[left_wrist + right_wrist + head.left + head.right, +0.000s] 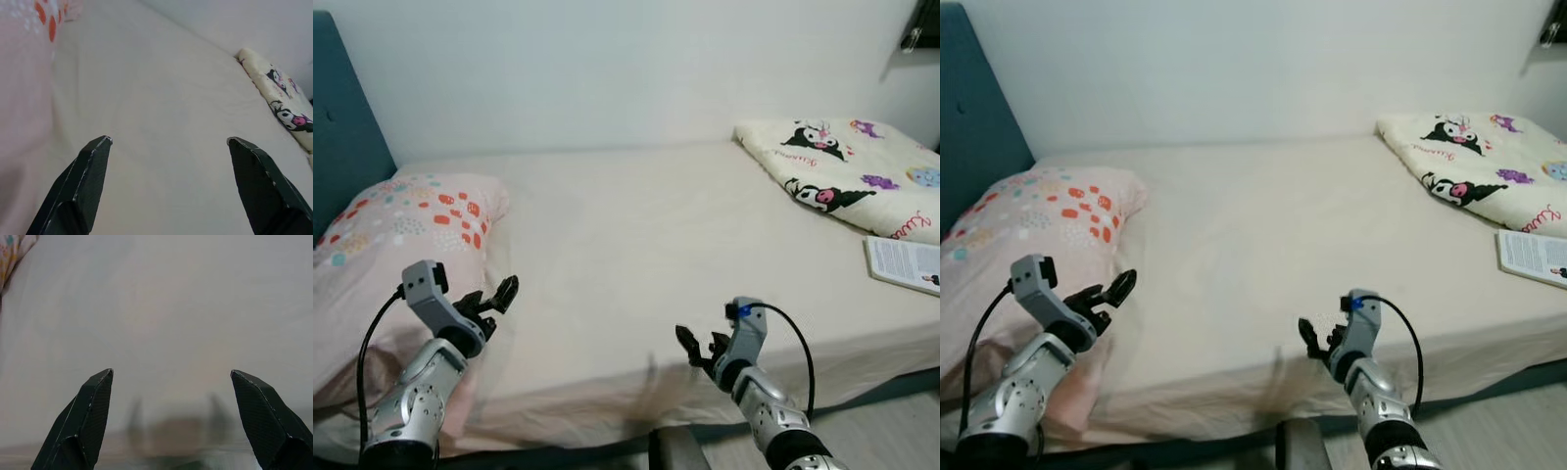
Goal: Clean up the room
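A bed with a cream sheet [646,245] lies before me. On its left end rests a pink pillow [396,230] with red and teal dots. A folded cream blanket [847,171] printed with cartoon figures sits at the far right. An open booklet [904,262] lies on the right edge. My left gripper [499,296] hovers open beside the pillow's near corner. My right gripper [697,345] stands open over the bed's front edge, holding nothing. In the wrist views, each gripper's two black fingers [83,181] [85,416] are spread wide over bare sheet.
A teal headboard [342,137] rises at the left behind the pillow. A white wall [626,69] backs the bed. A dark object [915,34] hangs at the top right corner. Grey floor [891,431] shows at the lower right.
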You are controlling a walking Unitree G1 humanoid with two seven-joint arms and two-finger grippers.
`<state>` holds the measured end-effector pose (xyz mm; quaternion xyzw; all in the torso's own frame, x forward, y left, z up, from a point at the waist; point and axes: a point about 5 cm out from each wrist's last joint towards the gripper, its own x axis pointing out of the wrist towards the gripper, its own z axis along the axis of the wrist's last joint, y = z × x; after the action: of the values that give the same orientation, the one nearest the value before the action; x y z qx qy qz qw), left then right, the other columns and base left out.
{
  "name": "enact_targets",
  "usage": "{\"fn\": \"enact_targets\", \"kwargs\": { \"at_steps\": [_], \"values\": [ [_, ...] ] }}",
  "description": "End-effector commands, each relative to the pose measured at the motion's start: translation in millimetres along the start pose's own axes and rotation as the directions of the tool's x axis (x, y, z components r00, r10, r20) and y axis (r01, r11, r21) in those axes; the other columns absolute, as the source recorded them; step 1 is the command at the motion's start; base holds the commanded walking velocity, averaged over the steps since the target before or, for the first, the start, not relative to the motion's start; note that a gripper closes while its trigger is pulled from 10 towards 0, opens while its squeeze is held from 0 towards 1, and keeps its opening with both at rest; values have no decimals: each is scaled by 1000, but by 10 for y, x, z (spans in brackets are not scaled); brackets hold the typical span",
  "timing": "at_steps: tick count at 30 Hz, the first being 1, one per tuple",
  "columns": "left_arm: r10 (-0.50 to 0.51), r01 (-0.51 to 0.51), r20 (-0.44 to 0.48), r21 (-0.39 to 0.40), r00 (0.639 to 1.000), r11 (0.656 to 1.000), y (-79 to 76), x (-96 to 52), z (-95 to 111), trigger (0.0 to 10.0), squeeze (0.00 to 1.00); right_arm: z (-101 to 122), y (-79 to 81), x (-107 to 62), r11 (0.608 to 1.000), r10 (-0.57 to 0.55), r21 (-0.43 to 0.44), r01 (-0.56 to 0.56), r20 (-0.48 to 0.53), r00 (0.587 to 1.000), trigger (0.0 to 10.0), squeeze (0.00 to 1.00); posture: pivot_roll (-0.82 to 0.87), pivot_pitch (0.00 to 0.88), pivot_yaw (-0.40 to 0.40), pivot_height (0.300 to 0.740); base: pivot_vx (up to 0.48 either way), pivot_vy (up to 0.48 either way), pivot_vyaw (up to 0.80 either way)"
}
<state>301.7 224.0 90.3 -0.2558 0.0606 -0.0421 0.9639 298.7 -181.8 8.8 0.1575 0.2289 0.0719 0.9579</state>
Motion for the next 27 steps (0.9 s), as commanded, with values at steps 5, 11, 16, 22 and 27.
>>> {"fn": "enact_targets", "kwargs": {
  "at_steps": [5, 11, 16, 22, 27],
  "values": [
    [94, -92, -52, 46, 994, 995, 205, -90, -194, 10000, 0, -433, -127, -158, 998, -62, 16, 65, -140, 988, 10000, 0, -10, 0, -55, 653, -192, 0, 0],
    [170, -168, -115, 27, 979, 985, 400, -211, -400, 10000, 0, -699, -232, -305, 990, -118, 45, 131, -226, 967, 10000, 0, -7, 0, -59, 678, -277, 0, 0],
    [259, -264, -180, -2, 949, 965, 652, -423, -641, 10000, 0, -928, -332, -464, 976, -177, 70, 207, -304, 936, 10000, 0, -2, 0, -59, 698, 0, 0, 0],
    [377, -387, -306, 30, 874, 921, 878, -738, -968, 10000, 0, -1132, -379, -608, 968, -206, 58, 246, -379, 902, 10000, 0, -1, 0, -60, 722, 0, 0, 0],
    [481, -486, -443, 112, 756, 867, 1008, -1152, -1339, 10000, 0, -1369, -411, -788, 964, -235, -4, 265, -476, 847, 10000, 0, 5, 0, -67, 740, 0, 0, 0]
  ]
}}
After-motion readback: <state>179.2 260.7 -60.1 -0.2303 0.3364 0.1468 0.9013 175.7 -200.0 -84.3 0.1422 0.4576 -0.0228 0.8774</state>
